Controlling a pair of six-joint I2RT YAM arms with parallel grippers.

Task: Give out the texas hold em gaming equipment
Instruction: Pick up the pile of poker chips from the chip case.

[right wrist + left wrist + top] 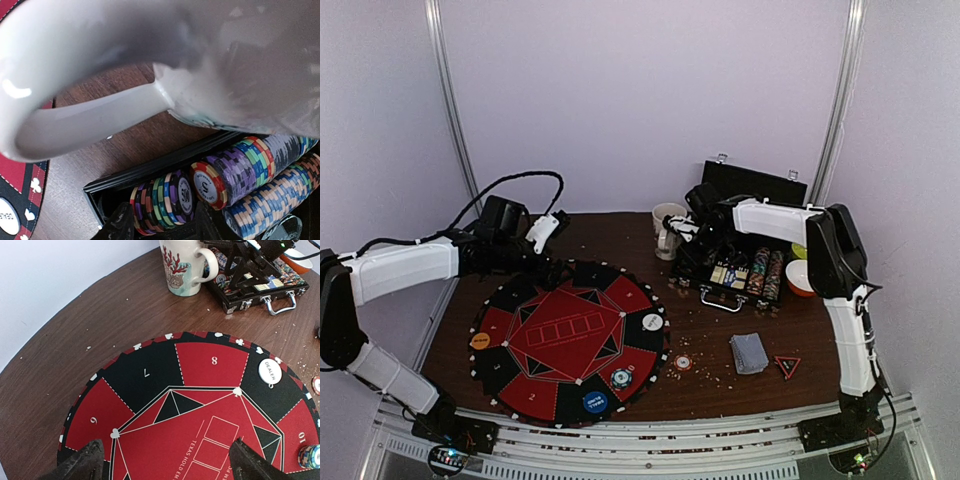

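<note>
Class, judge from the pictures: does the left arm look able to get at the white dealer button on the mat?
Probably yes: the left pincer hangs open over the mat, and the dealer button lies bare ahead, nothing between them.

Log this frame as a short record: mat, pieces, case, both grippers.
mat: round, red and black
on mat: dealer button, orange disc, blue disc, chip stack
off mat: single chip, card deck
case: open, chip rows inside
left gripper: open, above mat
right gripper: at chip rows, near mug; grip unclear
</note>
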